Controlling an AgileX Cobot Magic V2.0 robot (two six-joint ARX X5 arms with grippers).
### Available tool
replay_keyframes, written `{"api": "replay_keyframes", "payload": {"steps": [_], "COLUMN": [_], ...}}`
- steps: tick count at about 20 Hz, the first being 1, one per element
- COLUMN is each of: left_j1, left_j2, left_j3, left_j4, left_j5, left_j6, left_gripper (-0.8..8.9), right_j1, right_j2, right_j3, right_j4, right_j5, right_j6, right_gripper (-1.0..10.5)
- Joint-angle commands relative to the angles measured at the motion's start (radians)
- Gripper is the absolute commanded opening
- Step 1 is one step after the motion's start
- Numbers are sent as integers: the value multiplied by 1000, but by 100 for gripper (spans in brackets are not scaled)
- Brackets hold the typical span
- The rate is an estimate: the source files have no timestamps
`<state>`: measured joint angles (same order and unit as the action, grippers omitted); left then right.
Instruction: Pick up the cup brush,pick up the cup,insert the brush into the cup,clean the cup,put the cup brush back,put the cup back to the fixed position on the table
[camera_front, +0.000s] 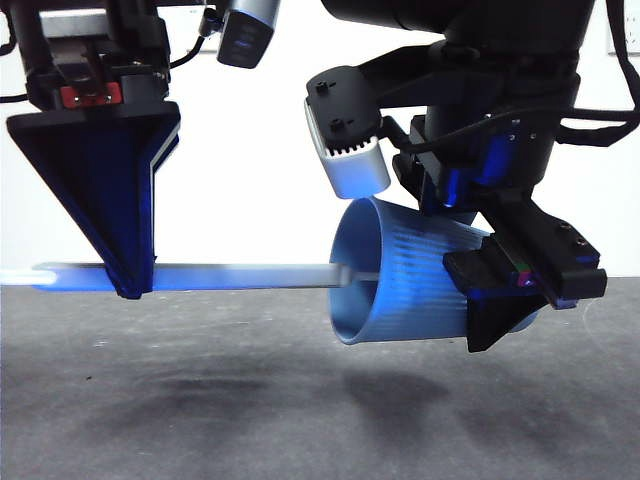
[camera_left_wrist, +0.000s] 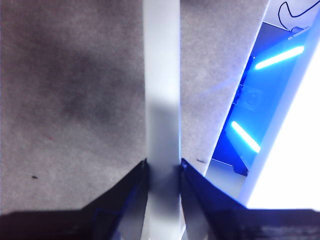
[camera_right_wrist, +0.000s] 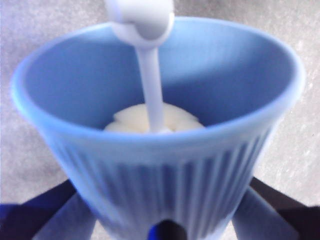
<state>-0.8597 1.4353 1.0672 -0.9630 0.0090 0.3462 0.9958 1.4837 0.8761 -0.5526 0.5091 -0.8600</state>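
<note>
Low front view faces across table (camera_front: 300, 420); wrist views look close.

The table (camera_front: 200, 400) is dark grey and matte (faintly specked), carrying only soft shadows.

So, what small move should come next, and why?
Probably the left gripper should twist or stroke the brush. Its sponge head already sits deep inside the cup, which the right gripper holds sideways above the table.
</note>
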Motion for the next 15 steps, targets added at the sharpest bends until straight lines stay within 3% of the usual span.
{"api": "replay_keyframes", "payload": {"steps": [1,7,15], "left_j1": [-8,30,115], "left_j2": [-2,-5,-14], "left_j3": [2,2,2], "left_j4": [19,-129,-153], "left_j5": [-11,-89,-90], "left_j6": [-6,-7,-14], "left_gripper": [-8,-8,-8], "right_j1": [14,-19,-55], "right_j2": [8,0,-14], "right_j3": [-1,-1,-1], "right_j4": [21,-46,-62], "right_j5": [-26,23,22], "right_j6": [4,32,92], "right_gripper": [-18,-18,-18]}}
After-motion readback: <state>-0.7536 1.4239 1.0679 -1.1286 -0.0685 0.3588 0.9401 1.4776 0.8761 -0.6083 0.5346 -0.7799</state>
